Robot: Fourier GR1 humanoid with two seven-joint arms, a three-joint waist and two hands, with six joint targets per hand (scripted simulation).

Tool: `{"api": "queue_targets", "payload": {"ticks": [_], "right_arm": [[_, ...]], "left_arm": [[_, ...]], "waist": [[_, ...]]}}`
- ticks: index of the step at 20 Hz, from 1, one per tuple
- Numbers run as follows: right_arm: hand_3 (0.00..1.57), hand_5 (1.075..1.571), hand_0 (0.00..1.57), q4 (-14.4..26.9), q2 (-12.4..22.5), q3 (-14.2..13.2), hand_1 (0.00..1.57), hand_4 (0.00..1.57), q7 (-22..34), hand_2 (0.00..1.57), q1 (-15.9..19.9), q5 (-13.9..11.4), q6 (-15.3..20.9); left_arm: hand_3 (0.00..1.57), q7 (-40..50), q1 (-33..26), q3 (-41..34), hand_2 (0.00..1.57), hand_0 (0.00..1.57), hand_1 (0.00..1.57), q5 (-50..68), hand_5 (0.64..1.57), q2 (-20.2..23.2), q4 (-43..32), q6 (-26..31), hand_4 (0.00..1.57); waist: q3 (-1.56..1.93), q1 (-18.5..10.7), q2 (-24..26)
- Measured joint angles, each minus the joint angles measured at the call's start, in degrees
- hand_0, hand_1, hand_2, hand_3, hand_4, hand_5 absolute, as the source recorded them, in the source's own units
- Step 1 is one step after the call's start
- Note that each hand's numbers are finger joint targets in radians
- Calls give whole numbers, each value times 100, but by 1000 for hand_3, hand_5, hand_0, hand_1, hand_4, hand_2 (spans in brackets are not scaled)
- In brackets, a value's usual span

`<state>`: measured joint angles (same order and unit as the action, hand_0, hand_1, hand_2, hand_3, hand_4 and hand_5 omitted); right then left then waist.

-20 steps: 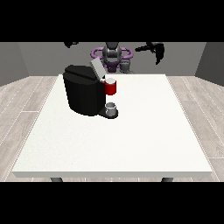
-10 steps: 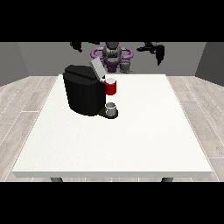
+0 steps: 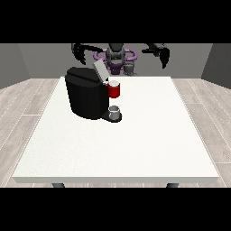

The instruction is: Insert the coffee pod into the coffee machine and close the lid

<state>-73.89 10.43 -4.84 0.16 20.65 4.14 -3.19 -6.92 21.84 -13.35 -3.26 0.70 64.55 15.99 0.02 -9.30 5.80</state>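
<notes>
Swinging down a bit beyond the coffee machine, hand at the view's left; fingers impossible to tell on either hand. Lid up, nothing grabbed yet, pod nowhere plainly visible.

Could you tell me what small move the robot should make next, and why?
Probably lower the hand at the view's left towards the coffee machine. Both hands hang raised at the table's far edge, touching nothing, and the machine's lid stands tilted open. A grey thing sits at the machine's base; I cannot tell whether it is the pod.
</notes>
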Motion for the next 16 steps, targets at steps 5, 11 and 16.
{"api": "queue_targets", "payload": {"ticks": [5,11,16], "right_arm": [[0,1571,0,393,-68,-48,0,0,-216,0,324,-55,10],[0,1571,0,729,-91,-7,0,0,-269,0,755,-199,-6],[0,1571,0,959,-66,14,0,0,-368,0,1024,-325,-63]], "left_arm": [[0,116,-320,234,0,0,0,95,1571,5,545,-172,0],[0,253,-543,293,0,0,0,229,1571,166,991,-219,0],[0,403,-615,330,0,0,0,351,1571,242,1299,-301,0]], "waist": [[1,38,-292],[-4,147,-545],[-14,202,-644]]}}
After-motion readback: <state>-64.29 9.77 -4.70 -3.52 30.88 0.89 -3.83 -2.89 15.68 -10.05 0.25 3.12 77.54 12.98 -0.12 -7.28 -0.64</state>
